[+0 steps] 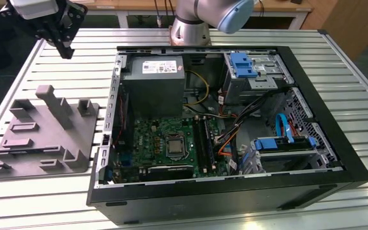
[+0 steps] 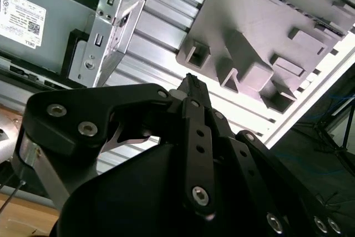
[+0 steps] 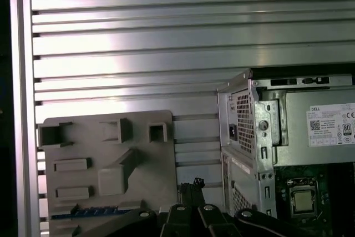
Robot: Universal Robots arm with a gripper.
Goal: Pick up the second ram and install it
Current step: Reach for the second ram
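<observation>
Exterior view: ram (image 1: 201, 139) still in fixture outside case; two dark strips standing edge-on in board (image 1: 152, 139), just beside socket (image 1: 174, 146) on the exterior view's right. Both look upright, level, parallel to socket's long edge.

Gripper (image 1: 65, 51) well apart from socket, outside case (image 1: 235, 194), high over table (image 1: 56, 206) toward the exterior view's upper left. Looks clenched, nothing seen in it. Same look in second wrist view, gripper (image 2: 191, 84), and in first wrist view, gripper (image 3: 191, 186), socket (image 3: 304, 201) off to one side inside case.

Fixture (image 1: 43, 143) on table outside case, on the exterior view's left of socket, in front of gripper. Blue-edged strip (image 3: 91, 211) lying on fixture in first wrist view; it's the ram to install.

Judged: with ram still in fixture, install not done yet. Good seating judged to need stick square in its slot, both ends pressed equally deep, no lean toward socket, push straight down and even. Also worth keeping clear of orange cables (image 1: 225, 141) on far side from socket.
</observation>
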